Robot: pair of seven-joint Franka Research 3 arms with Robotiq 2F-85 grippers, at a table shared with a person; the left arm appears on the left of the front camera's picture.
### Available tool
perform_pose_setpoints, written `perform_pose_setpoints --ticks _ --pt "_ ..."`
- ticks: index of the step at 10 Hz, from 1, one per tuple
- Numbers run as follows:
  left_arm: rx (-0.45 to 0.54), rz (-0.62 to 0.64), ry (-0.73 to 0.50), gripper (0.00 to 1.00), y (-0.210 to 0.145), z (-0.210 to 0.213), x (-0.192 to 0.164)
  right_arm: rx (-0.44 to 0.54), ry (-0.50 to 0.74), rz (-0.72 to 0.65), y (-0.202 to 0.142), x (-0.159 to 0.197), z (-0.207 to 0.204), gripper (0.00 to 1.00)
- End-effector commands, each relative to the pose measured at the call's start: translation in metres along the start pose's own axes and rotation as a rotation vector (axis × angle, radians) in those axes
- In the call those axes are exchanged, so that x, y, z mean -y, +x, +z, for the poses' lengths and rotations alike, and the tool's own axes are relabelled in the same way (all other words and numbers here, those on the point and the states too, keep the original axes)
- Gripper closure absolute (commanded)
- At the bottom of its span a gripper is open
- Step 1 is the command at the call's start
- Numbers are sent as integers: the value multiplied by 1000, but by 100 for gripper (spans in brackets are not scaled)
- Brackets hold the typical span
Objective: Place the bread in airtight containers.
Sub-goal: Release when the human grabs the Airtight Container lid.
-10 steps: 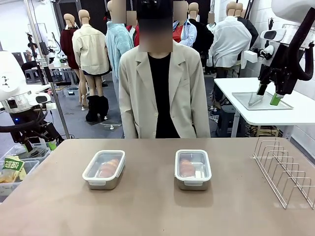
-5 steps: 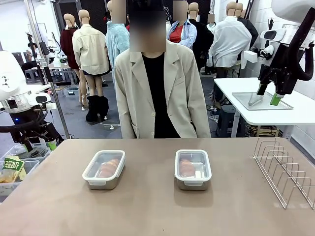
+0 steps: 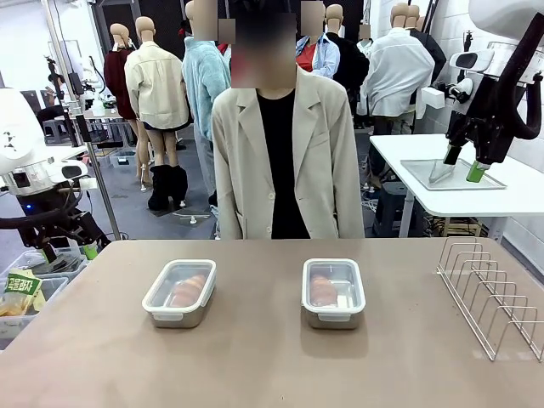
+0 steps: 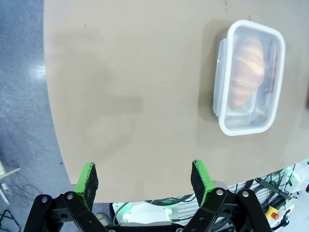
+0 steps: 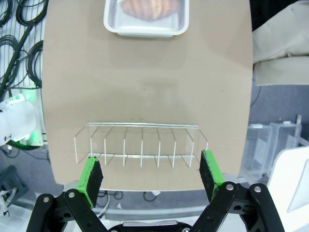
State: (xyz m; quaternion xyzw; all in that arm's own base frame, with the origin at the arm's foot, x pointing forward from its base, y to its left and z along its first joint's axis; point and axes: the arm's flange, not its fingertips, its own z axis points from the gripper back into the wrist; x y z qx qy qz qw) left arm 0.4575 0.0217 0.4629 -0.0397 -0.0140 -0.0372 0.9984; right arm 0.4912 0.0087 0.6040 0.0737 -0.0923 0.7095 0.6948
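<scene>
Table (image 3: 255,365): brown top across the lower half of the front view, with a person (image 3: 287,161) in a beige jacket standing at its far edge.
Wire rack (image 3: 493,293): at the right edge of the front view; in the right wrist view it lies low in the frame, just above the fingertips.
Left container (image 3: 179,292): steel box, clear lid on, left of centre in the front view; upper right of the left wrist view.
Right container (image 3: 332,291): lidded likewise, right of centre, well apart from the first; at the top edge of the right wrist view.
Croissants: one (image 3: 186,290) lies inside the left container, one (image 3: 322,290) inside the right, both seen through the lids.
Left gripper (image 4: 145,178): jaws wide apart, nothing between them, at the bottom of its wrist view over the table's edge, its container well apart up and to the right.
Right gripper (image 5: 151,175): jaws spread, empty, at the bottom of its wrist view, the rack between it and its container.
</scene>
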Motion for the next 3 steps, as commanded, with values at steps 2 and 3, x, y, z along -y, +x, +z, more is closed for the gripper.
perform_pose_setpoints --ticks 2,3 --pt "0 1 7 0 1 2 0 -7 8 -2 -1 -2 2 0" --pt "0 1 7 0 1 2 0 -7 8 -2 -1 -2 2 0"
